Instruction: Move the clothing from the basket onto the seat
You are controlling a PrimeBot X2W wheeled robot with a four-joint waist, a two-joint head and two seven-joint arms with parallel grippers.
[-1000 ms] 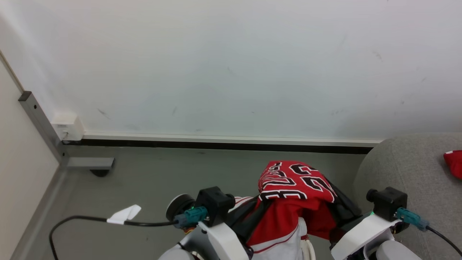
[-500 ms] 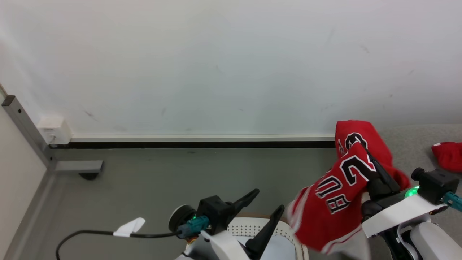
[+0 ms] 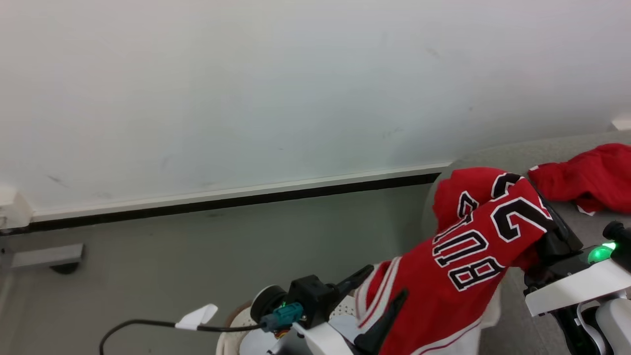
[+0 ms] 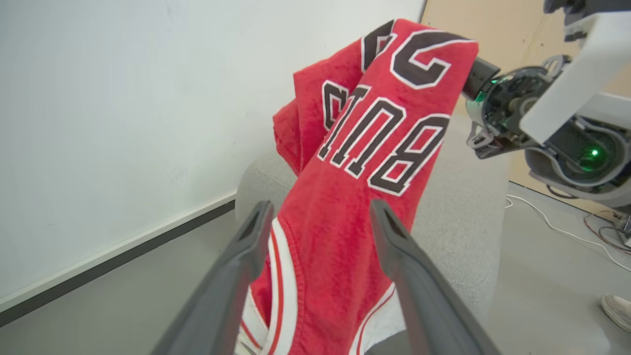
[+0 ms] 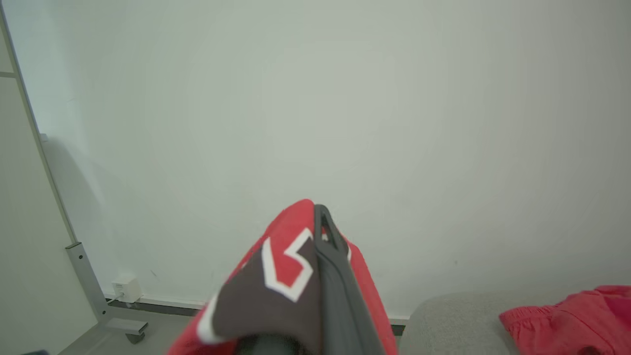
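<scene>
A red jersey [image 3: 473,256] with black white-edged letters hangs from my right gripper [image 3: 552,227], which is shut on its upper fold beside the grey seat's [image 3: 498,158] left end. In the right wrist view one finger [image 5: 328,251] shows against the cloth. My left gripper [image 3: 387,281] is open just left of the jersey's lower part; in its wrist view the jersey [image 4: 374,138] hangs beyond the spread fingers [image 4: 251,236]. A second red garment [image 3: 591,177] lies on the seat. The basket's rim [image 3: 235,315] shows at the bottom edge under my left arm.
A white wall with a dark baseboard runs behind the grey floor. A metal frame foot [image 3: 47,256] stands at the left. A black cable with a white tag [image 3: 197,315] trails from my left wrist. A shoe [image 4: 616,310] and floor cables [image 4: 557,227] lie beyond the seat.
My left gripper opened and let go of the jersey. My right gripper carried the jersey rightward and up to the seat's edge. The head camera turned right.
</scene>
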